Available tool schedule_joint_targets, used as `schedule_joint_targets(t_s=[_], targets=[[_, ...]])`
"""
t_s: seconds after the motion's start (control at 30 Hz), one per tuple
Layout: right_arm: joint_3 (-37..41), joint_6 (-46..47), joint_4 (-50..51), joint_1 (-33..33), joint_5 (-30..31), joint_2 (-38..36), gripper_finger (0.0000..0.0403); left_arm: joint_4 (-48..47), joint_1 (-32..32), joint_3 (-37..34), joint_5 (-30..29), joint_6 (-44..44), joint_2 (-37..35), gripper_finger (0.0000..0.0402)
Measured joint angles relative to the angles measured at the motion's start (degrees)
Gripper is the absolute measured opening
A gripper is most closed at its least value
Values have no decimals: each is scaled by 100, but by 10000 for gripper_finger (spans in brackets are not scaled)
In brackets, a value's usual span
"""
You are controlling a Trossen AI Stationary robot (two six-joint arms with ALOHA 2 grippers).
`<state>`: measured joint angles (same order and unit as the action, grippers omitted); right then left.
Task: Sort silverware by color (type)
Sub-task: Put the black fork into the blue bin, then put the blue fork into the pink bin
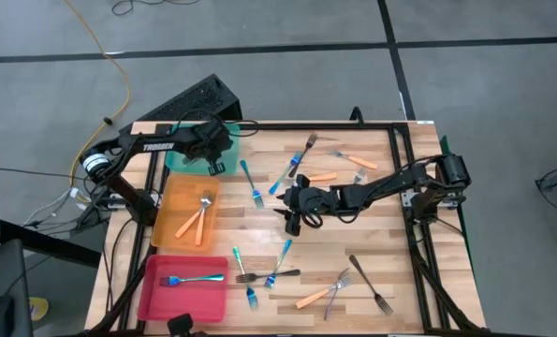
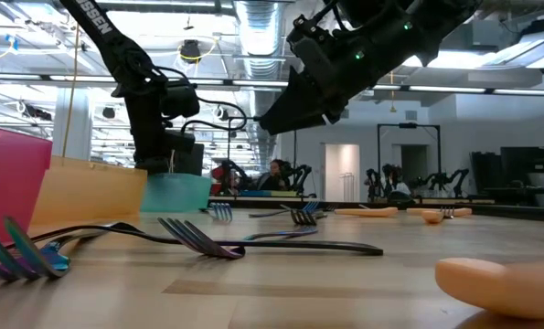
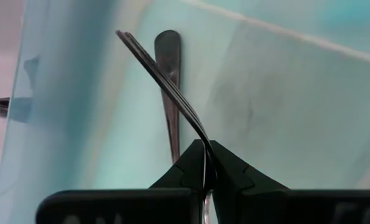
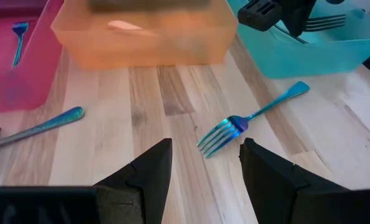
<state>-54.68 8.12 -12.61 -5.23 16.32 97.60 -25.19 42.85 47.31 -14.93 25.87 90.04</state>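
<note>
One dark fork (image 3: 166,81) is clamped by the left gripper (image 3: 204,163) over the teal tray (image 1: 189,159); beside that tray, the right gripper (image 4: 203,165) is held apart above a blue fork (image 4: 247,124).

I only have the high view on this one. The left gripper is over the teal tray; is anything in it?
Observer: Yes. In the left wrist view the left gripper is shut on a dark fork, above the teal tray.
Operator: Is that tray empty under it?
Observer: No. Another dark utensil lies flat on its floor.
Operator: And the right gripper at mid-table, has it grabbed something?
Observer: No. The right gripper is open and holds nothing. A blue fork lies on the wood just ahead of it, tines toward it.
</note>
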Motion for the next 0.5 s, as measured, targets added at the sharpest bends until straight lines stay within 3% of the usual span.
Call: schedule_joint_targets(t_s=[0.27,0.5], targets=[[0,-8,7,0,-2,0,210,24,0,0,162,100,0,49],[0,-15,7,4,-2,0,210,-89,0,131,-50,17,-2,100]])
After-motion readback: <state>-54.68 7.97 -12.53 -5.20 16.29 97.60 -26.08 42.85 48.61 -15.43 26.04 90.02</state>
